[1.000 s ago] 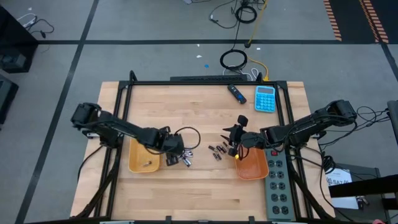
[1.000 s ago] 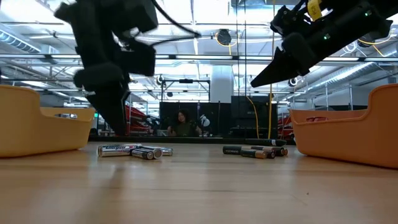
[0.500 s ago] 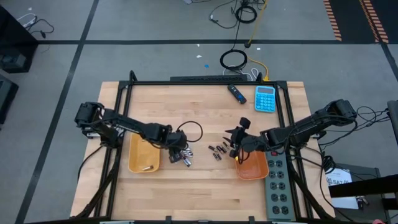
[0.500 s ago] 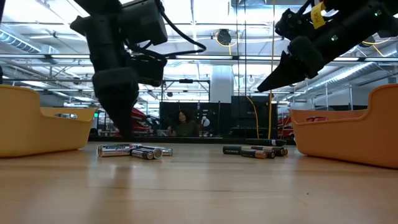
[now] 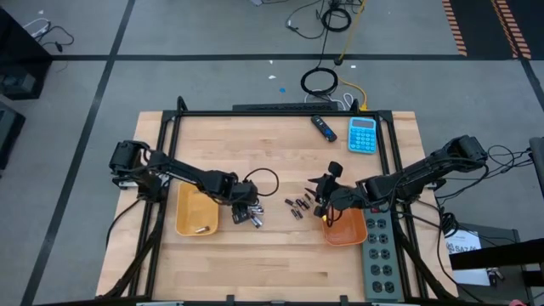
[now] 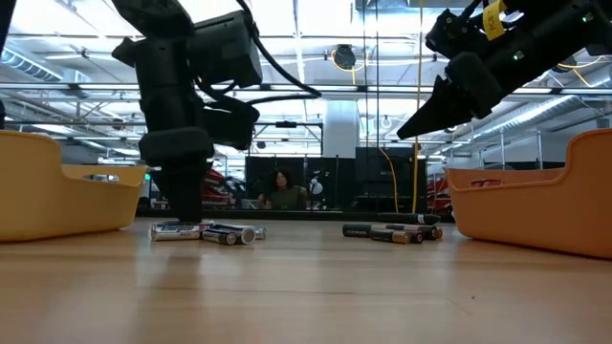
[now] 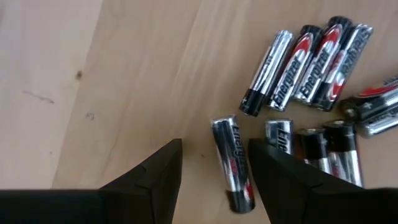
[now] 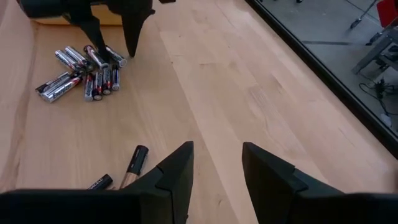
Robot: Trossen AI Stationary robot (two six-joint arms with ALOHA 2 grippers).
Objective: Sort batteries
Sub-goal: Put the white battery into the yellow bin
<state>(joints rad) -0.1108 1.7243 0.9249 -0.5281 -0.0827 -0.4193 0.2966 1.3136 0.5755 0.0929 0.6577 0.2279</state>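
Your left gripper [image 7: 214, 163] is low over the silver batteries [image 7: 311, 53], fingers about half open with one silver battery [image 7: 233, 163] lying loose between the tips, not clamped. That silver pile sits on the table [image 5: 272, 255] just beside the left yellow tray [image 5: 197, 212], on the side facing the table's middle; one cell already lies inside that tray. Your right gripper [image 8: 216, 163] hangs above the far left corner of the right orange tray [image 5: 344, 228], its fingers parted only partway and holding nothing. The thinner dark batteries [image 5: 297, 205] lie scattered between the silver pile and the orange tray, closer to the tray. You can see the left gripper's two tips planted at the silver pile from the right wrist view.
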